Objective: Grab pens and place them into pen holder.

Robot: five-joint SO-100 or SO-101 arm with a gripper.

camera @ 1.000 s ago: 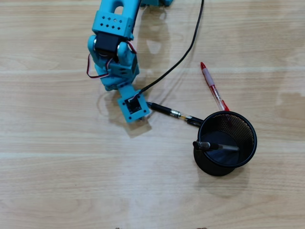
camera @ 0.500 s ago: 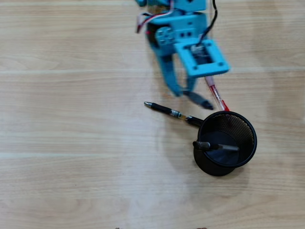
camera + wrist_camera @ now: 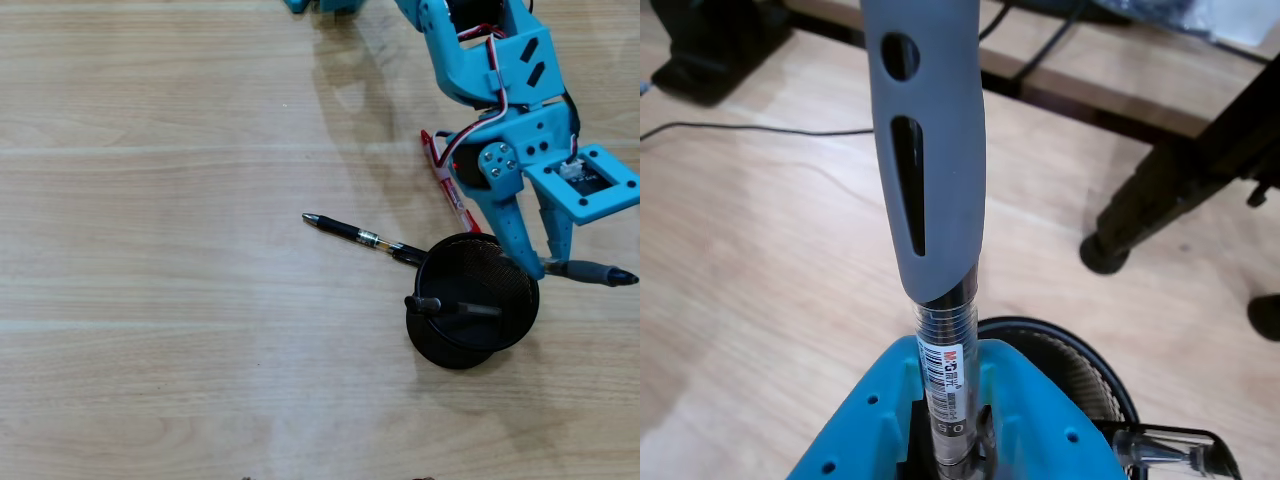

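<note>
My blue gripper (image 3: 545,262) is shut on a pen with a grey rubber grip (image 3: 590,271), at the right rim of the black mesh pen holder (image 3: 480,275). The pen sticks out to the right, level, past the holder. In the wrist view the same pen (image 3: 930,150) runs up from the gripper (image 3: 950,440), with the holder's rim (image 3: 1080,370) just beyond. One pen (image 3: 450,306) lies inside the holder; its clear end shows in the wrist view (image 3: 1170,450). A black pen (image 3: 355,234) lies on the table left of the holder. A red pen (image 3: 445,180) lies under the arm.
The light wooden table (image 3: 180,300) spreads left and below the holder. In the wrist view a black stand foot (image 3: 1140,210), a thin cable (image 3: 740,130) and a dark object (image 3: 710,50) lie beyond the holder.
</note>
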